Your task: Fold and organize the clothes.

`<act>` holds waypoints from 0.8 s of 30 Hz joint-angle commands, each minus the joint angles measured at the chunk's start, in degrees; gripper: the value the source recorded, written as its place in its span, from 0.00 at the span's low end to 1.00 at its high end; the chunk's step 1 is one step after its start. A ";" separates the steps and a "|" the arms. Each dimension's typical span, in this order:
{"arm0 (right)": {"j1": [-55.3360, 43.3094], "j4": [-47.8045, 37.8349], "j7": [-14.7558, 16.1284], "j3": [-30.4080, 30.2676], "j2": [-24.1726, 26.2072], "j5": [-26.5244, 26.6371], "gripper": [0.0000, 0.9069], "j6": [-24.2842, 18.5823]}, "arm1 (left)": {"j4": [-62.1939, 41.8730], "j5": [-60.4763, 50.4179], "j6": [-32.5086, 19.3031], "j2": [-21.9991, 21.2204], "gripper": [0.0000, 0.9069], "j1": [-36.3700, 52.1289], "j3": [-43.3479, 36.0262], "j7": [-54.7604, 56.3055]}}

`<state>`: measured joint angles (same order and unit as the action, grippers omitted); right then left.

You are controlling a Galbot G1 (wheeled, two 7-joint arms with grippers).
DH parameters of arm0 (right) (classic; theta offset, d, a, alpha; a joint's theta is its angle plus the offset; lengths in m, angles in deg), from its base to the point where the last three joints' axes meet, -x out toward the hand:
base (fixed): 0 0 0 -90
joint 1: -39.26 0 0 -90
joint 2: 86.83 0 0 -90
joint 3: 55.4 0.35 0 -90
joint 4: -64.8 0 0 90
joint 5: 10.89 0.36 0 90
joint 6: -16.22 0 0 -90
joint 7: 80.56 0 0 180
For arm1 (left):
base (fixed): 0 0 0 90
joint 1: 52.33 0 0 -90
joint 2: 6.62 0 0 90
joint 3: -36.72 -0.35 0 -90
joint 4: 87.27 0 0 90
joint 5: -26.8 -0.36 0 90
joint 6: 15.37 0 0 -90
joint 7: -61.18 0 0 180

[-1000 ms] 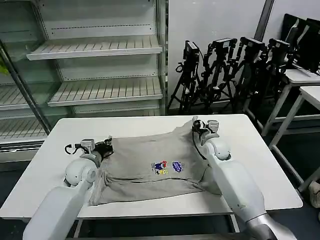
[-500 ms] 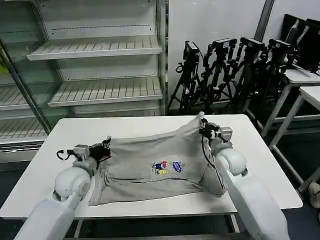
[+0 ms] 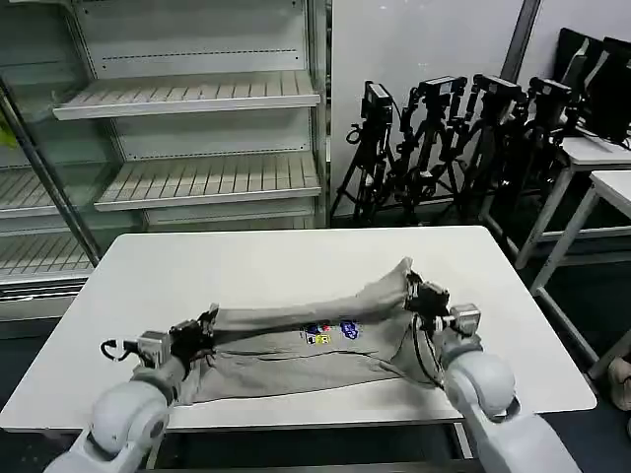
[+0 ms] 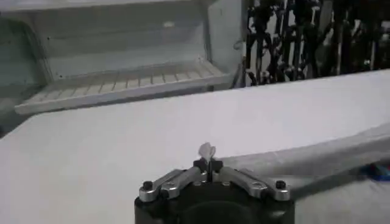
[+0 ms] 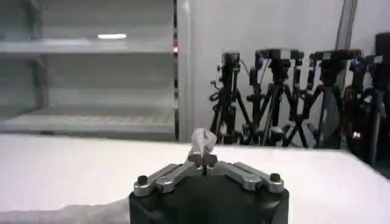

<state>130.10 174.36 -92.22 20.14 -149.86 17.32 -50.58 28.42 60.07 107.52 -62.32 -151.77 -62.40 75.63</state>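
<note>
Centrally, in the lower half of the head view, the light grey T-shirt is seen spread across the near part of the white counter, its small multicoloured chest print facing upward. The far edge of the garment is held raised off the counter as a taut band between the two end effectors. The left end effector, at the lower left of the frame, is closed on the fabric at the shirt's left end. The right end effector, at the lower right, is closed on a pinch of fabric at the shirt's right end, which rises to a peak there. Empty white shelving and a row of black tripods are visible beyond the counter.
</note>
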 commanded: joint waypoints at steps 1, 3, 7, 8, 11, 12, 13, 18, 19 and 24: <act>7.19 3.43 -0.20 1.27 0.01 -1.38 1.00 3.31 | 2.83 -3.65 0.10 0.01 0.72 -6.46 1.11 -0.17; 7.14 3.24 -0.37 1.08 -0.25 -1.58 1.00 4.74 | 2.58 -4.17 0.13 -0.19 1.00 -6.57 1.11 -0.39; 7.63 4.69 -0.82 1.30 -0.34 -1.84 1.00 4.41 | 3.49 -4.20 0.14 -0.64 1.00 -7.32 1.72 -0.37; 7.83 5.18 -0.94 1.51 -0.28 -1.86 1.00 3.77 | 3.90 -4.13 0.13 -1.09 1.00 -7.47 1.92 -0.33; 8.88 7.27 -1.52 2.65 -0.02 -1.80 1.00 2.51 | 5.91 -3.48 0.09 -2.50 1.00 -8.25 3.49 0.12; 9.44 8.23 -1.66 3.27 0.10 -1.82 1.00 2.12 | 6.78 -2.92 0.08 -3.15 1.00 -8.55 4.32 0.50; 10.07 9.03 -1.72 3.82 0.25 -1.87 1.00 1.89 | 7.31 -2.21 -0.02 -4.08 1.00 -8.70 5.25 1.09; 14.64 12.30 -1.70 7.04 0.12 -2.51 1.00 1.38 | 9.75 1.15 -0.54 -10.20 1.00 -10.59 9.03 3.59; 15.59 12.74 -1.70 7.62 0.03 -2.61 1.00 1.30 | 10.14 1.33 -0.61 -11.36 1.00 -10.91 9.36 4.19; 18.05 13.56 -1.68 8.79 -0.21 -2.90 1.00 1.19 | 8.17 0.99 -0.70 -16.50 1.00 -10.97 9.83 6.07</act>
<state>143.93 185.22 -93.75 26.69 -150.06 14.77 -49.29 35.66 59.71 106.85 -71.52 -161.15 -55.16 79.35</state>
